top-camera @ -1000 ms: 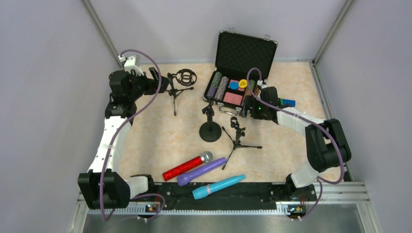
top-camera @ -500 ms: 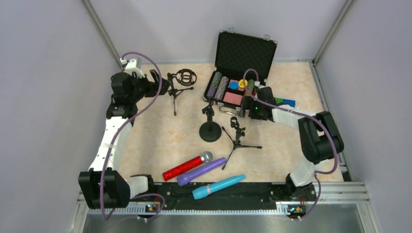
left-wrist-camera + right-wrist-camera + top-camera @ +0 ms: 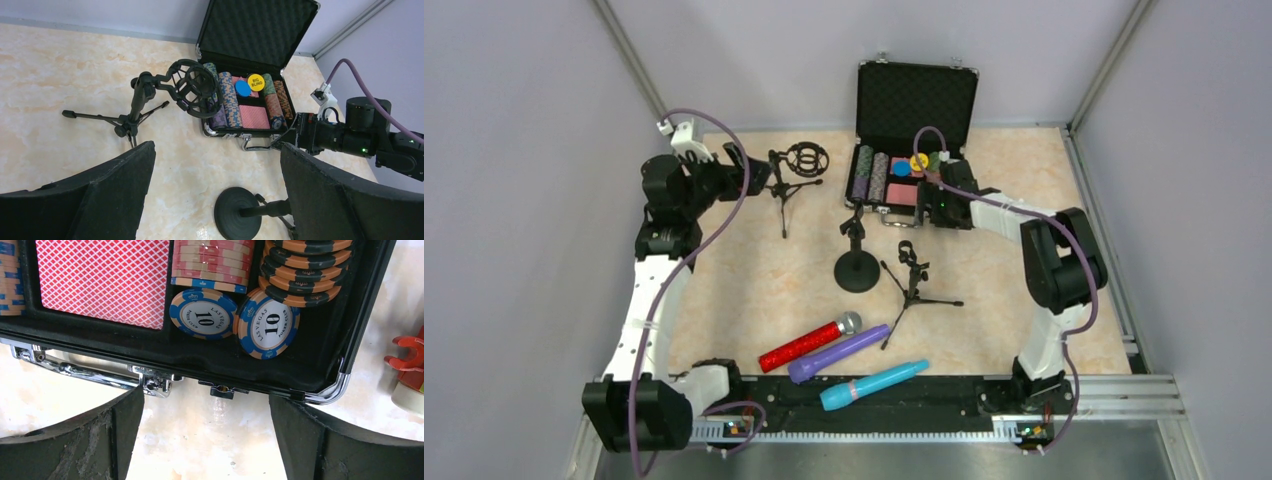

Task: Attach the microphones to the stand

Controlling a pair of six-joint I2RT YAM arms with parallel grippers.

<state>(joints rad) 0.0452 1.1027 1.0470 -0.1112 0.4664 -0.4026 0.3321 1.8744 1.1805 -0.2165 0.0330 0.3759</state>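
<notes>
Three microphones lie near the front edge in the top view: glittery red with a silver head [image 3: 809, 342], purple [image 3: 839, 353] and turquoise with a pink band [image 3: 874, 385]. A round-base stand [image 3: 857, 270] rises mid-table, with a small tripod stand [image 3: 911, 280] just to its right. A tripod with a ring shock mount [image 3: 789, 175] is at the back left. My left gripper [image 3: 742, 170] hovers open beside that tripod, holding nothing. My right gripper [image 3: 924, 208] is open against the front edge of the poker case [image 3: 200, 365], far from the microphones.
The open black poker case [image 3: 904, 150] with chips and cards sits at the back centre, its lid up. A small red and white item [image 3: 407, 370] lies right of the case. Grey walls enclose the table. The round base [image 3: 239, 215] shows below my left fingers.
The poker case has slid and turned toward the back wall, with my right gripper following against its front edge. My left arm has shifted slightly. The microphones have not moved.
</notes>
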